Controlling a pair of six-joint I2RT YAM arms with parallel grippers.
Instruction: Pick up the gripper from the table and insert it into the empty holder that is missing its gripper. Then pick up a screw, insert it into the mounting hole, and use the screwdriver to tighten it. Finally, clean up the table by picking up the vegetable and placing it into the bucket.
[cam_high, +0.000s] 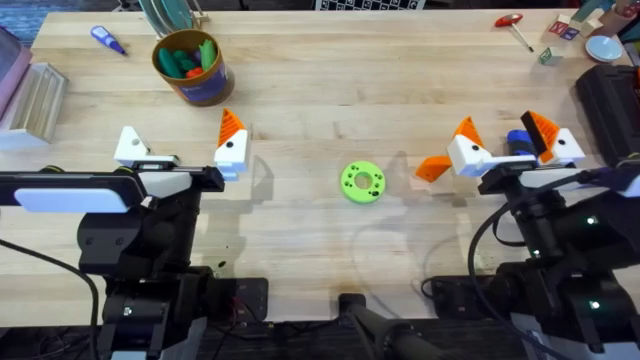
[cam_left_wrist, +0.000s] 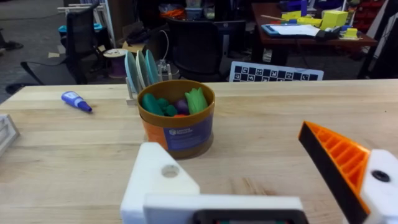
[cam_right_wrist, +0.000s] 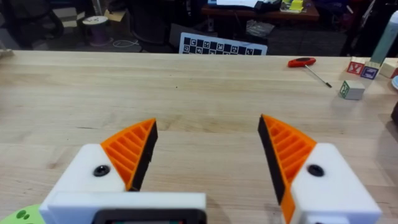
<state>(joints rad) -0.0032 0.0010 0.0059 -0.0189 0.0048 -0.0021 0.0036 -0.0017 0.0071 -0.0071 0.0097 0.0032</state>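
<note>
Currently listed, task item first.

1. Loose finger (cam_high: 432, 168): orange wedge, lying flat on the surface (cam_high: 320, 110), just beside the near finger of my right gripper (cam_high: 503, 132). Not held. Probably left there so that arm can reach it with little travel.

2. Holder (cam_high: 130, 145): white block on the outer side of my left gripper (cam_high: 180, 140), bare, its mounting hole showing in the left wrist view (cam_left_wrist: 169, 170). The other block carries its orange finger (cam_left_wrist: 339, 158). Jaws spread wide, nothing between them; I judge it is held level and clear of the surface to receive the wedge.

3. Right gripper (cam_right_wrist: 208, 149): both orange fingers fitted, jaws wide apart, gripping nothing.

4. Screwdriver (cam_high: 518, 142): a blue body seen from overhead between my right fingers; I take it for the driver lying beneath them, untouched.

5. Disc (cam_high: 362, 182): green, flat, with holes, mid-surface, near the wedge.

6. Bucket (cam_high: 203, 88): far left, upright, ahead of my left gripper. Green and dark toy pieces sit inside (cam_left_wrist: 196, 99); whether the task's vegetable is among them I cannot tell.

7. Pen (cam_high: 108, 40) and red tool (cam_high: 515, 25): far corners, well apart from the work.

Insertion not yet begun.
</note>
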